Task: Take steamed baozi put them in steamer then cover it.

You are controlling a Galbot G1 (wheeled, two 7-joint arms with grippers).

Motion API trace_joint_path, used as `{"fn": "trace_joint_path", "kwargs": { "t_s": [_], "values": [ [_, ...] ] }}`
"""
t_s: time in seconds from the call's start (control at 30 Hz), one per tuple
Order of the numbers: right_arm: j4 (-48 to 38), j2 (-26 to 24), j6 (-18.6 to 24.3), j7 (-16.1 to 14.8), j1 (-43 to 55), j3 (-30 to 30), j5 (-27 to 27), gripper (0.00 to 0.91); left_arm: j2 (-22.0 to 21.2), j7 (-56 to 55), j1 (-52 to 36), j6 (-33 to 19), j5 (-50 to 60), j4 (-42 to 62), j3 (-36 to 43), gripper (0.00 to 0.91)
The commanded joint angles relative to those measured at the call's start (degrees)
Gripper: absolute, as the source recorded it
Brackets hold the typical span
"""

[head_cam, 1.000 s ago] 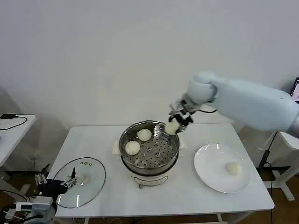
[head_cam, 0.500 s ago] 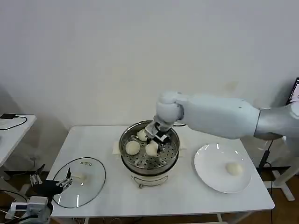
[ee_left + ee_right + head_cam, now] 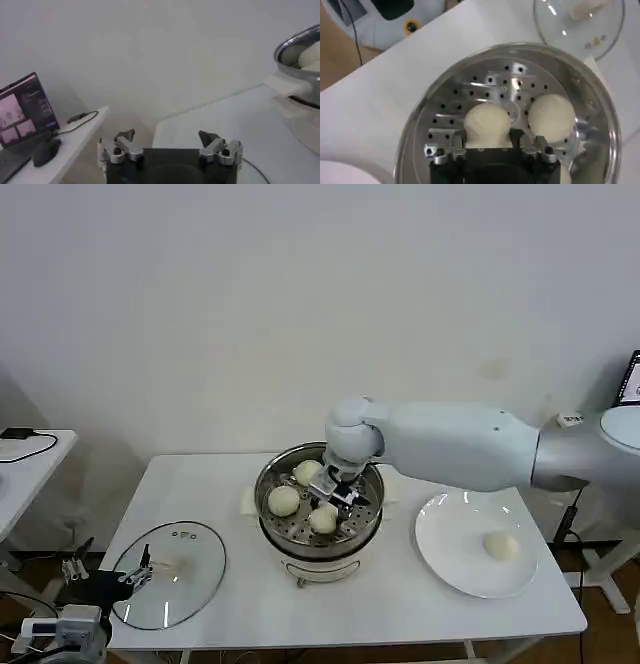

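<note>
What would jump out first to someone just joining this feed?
The right claw is down inside the steamer at the table's centre, closed around a steamed baozi on the perforated tray, with two more buns beside it. One bun is on the white plate to the right. The glass cover lies flat at the front left, with the open left claw low by that corner.

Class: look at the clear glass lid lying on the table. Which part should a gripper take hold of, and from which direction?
Grip the pale cream handle at the centre of the round clear glass lid, coming from straight above. The lid lies flat on the white table, so its thin metal rim offers little purchase, while the handle stands proud.
</note>
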Motion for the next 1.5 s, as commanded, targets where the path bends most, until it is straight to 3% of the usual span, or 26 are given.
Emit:
{"fn": "trace_joint_path", "kwargs": {
  "t_s": [0.03,0.4,0.43,0.47,0.5,1.07,1.27,1.5],
  "values": [
    [0.41,0.46,2.35,-0.45,-0.31,-0.47,-1.36,0.584,-0.08,0.0,-0.02,-0.02,0.0,0.08,0.0,0.907],
    [0.83,-0.2,2.74,-1.09,-0.21,-0.74,-1.01,0.595,-0.09,-0.02,-0.15,-0.05,0.05,0.28,0.29,0.907],
    [0.91,-0.25,2.92,-1.0,-0.12,-0.74,-0.96,0.635,-0.1,-0.02,-0.18,-0.06,0.06,0.25,0.3,0.907],
    [0.95,-0.35,3.03,-0.95,-0.1,-0.71,-1.04,0.736,-0.09,-0.02,-0.21,-0.04,0.05,0.23,0.32,0.907],
    [1.0,-0.41,3.2,-0.92,0.0,-0.69,-1.04,0.907,-0.08,-0.03,-0.24,-0.03,0.06,0.22,0.33,0.907],
    [1.18,-3.64,2.16,-0.67,3.83,2.12,0.65,0.907,0.32,0.02,-0.6,-0.05,0.13,0.37,0.61,0.907],
    [-0.66,-8.54,-2.16,-0.26,4.47,7.1,3.41,0.907,1.37,0.17,-0.99,-0.04,-0.08,0.6,0.73,0.907],
    [2.0,-22.84,-9.19,1.02,5.68,7.05,4.05,0.907,2.67,0.32,-2.2,0.21,-0.76,0.27,1.79,0.907]
  ]
}}
